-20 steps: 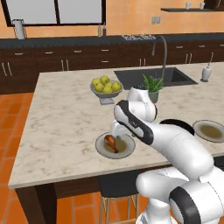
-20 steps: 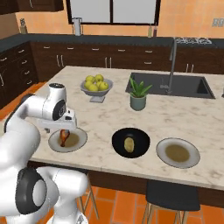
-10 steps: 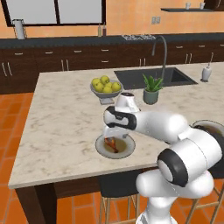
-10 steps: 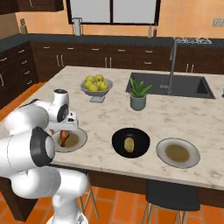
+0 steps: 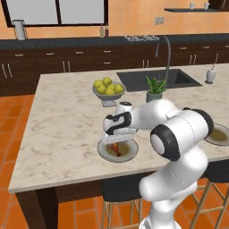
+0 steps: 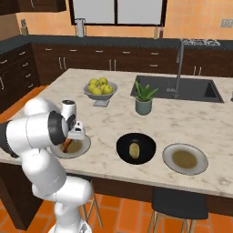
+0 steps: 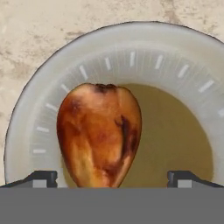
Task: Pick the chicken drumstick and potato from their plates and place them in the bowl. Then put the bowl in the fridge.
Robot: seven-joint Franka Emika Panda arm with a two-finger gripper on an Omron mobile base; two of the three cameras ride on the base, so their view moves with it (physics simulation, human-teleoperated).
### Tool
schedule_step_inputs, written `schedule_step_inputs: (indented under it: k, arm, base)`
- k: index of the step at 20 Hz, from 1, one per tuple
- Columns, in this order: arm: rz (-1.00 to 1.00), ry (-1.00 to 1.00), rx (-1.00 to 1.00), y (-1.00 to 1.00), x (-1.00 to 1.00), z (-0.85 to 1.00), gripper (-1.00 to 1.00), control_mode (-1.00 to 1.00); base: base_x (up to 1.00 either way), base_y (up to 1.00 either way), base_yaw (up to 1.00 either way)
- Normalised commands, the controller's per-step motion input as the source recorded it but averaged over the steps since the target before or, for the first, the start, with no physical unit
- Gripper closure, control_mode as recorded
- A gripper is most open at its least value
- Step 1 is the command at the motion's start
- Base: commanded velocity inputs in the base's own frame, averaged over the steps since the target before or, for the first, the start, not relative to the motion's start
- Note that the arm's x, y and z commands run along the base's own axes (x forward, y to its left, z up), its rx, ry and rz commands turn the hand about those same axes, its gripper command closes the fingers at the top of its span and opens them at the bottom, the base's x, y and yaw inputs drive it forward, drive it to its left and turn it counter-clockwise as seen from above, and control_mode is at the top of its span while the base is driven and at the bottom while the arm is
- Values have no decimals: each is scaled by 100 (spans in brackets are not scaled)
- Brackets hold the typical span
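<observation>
1. Marble-patterned island counter (image 6: 191, 120) carries everything I need, with the sink set into its far side and dark cabinets behind.

2. Working left to right in the right base view: the near plate (image 6: 84, 148) sits at the front edge under my gripper (image 6: 72, 139), then the black bowl (image 6: 136, 148), then the second plate (image 6: 185, 159), which is bare.

3. My potato (image 6: 134, 149) already lies in the bowl, so only the chicken drumstick (image 7: 99, 133) is left to move before the fridge step.

4. From the hand view, the drumstick rests on the near plate (image 7: 131, 57), fat end away from me and the taper running down between my two finger tips (image 7: 41, 178), which stand wide apart on either side of it and touch nothing.

5. I judge the drumstick light and fairly firm, but its glossy skin looks slick and its rounded form could squirt out of a flat pinch.

6. I would close across the meaty body just below its widest bulge, where the sides run closest to parallel; the thin bone end gives too little to hold.

7. In the left base view the hand (image 5: 117, 134) hangs low over the plate (image 5: 103, 151), so little descent seems needed before closing.

8. I see the plate as the breakable thing here; pressing down onto it is my main worry.
</observation>
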Motion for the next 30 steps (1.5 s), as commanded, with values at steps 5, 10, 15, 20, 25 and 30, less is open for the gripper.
schedule_step_inputs:
  k: [5,10,15,20,25,30]
  arm:
    - [0,0,0,17,24,-40,-100,-100]
    - [0,0,0,18,-5,-24,100,-100]
    - [0,-5,0,-9,-88,11,100,-100]
    - [0,-26,1,-59,-99,84,100,-100]
    - [3,-5,-2,-75,-45,92,100,-100]
    - [0,4,-3,-75,-1,85,100,-100]
  base:
    - [0,0,0]
    - [0,0,0]
    - [0,0,0]
    - [0,0,0]
    - [0,0,0]
    - [0,0,0]
